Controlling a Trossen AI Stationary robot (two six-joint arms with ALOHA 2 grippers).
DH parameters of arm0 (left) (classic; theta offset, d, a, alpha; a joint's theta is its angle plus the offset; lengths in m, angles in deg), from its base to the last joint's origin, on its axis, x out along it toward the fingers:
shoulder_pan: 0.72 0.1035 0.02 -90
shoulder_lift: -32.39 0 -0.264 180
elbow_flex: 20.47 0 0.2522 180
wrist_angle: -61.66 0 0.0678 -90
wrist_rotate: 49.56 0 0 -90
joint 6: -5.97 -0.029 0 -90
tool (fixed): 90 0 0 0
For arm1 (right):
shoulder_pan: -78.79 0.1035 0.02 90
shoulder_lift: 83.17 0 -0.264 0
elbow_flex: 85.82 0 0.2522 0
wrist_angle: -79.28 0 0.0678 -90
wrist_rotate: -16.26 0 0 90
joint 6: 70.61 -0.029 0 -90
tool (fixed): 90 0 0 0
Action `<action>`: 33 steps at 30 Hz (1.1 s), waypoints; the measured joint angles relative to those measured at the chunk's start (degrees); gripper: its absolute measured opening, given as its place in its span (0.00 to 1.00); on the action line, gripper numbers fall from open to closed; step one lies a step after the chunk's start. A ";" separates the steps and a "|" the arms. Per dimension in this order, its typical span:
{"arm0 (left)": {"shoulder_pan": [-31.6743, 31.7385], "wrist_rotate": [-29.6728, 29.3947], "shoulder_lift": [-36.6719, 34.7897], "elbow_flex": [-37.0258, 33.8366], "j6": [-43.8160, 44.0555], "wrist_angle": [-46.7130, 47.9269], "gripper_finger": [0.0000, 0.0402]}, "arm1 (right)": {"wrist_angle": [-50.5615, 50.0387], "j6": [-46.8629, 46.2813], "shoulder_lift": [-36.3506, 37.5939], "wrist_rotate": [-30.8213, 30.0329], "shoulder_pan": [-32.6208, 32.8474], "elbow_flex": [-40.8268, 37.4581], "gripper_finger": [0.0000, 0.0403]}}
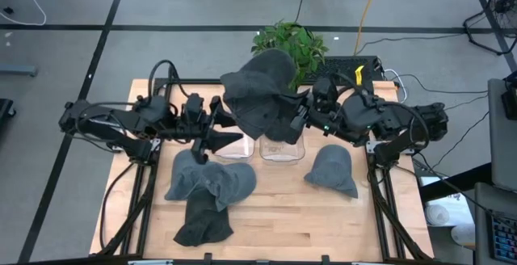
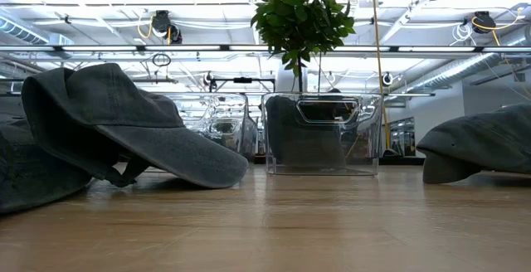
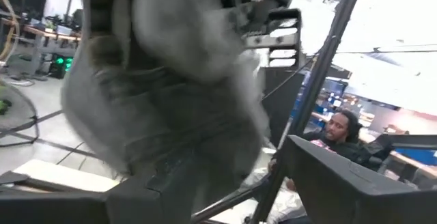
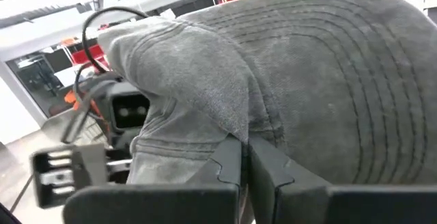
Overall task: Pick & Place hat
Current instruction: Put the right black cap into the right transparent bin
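The right gripper (image 4: 244, 157), closed on a grey hat (image 1: 262, 95), holds it above the clear bins (image 1: 283, 149). The left gripper (image 1: 212, 132) looks open alongside. Three hats remain on the surface (image 1: 283, 216).

Held hat (image 1: 262, 95) above two bins (image 1: 283, 148) — plant (image 1: 292, 45) behind them.
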 joint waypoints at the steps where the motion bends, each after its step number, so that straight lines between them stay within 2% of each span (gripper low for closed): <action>1: -0.26 -0.04 0.27 0.02 0.12 -0.50 0.56 | -0.15 0.00 -0.04 0.00 0.00 0.00 0.00; 4: -1.63 0.10 0.42 -0.04 -0.13 -0.01 0.56 | 0.09 0.00 0.01 -0.01 0.00 0.00 0.00; 9: -3.24 -5.42 0.68 -0.02 -0.46 -0.88 0.56 | 0.11 -0.09 0.02 -0.02 0.00 0.00 0.00; 14: -3.45 -6.47 3.31 0.87 -0.12 -3.84 0.56 | 1.02 -0.43 -0.08 -0.02 -0.02 -1.32 0.00; 20: -3.37 -7.73 8.31 9.19 -0.51 7.70 0.56 | 1.05 -0.63 -0.14 0.00 0.29 -1.60 0.00; 25: -3.46 -7.74 10.61 15.79 -1.63 12.14 0.56 | 0.99 -0.29 -0.18 -1.14 0.50 -1.60 0.00; 30: -3.40 -7.77 10.98 17.56 0.23 14.83 0.55 | 1.04 0.00 -0.14 -1.33 0.74 -1.60 0.00; 33: -3.40 -8.27 10.87 17.62 1.38 16.08 0.51 | 1.48 0.68 -0.16 -1.32 0.74 -1.60 0.00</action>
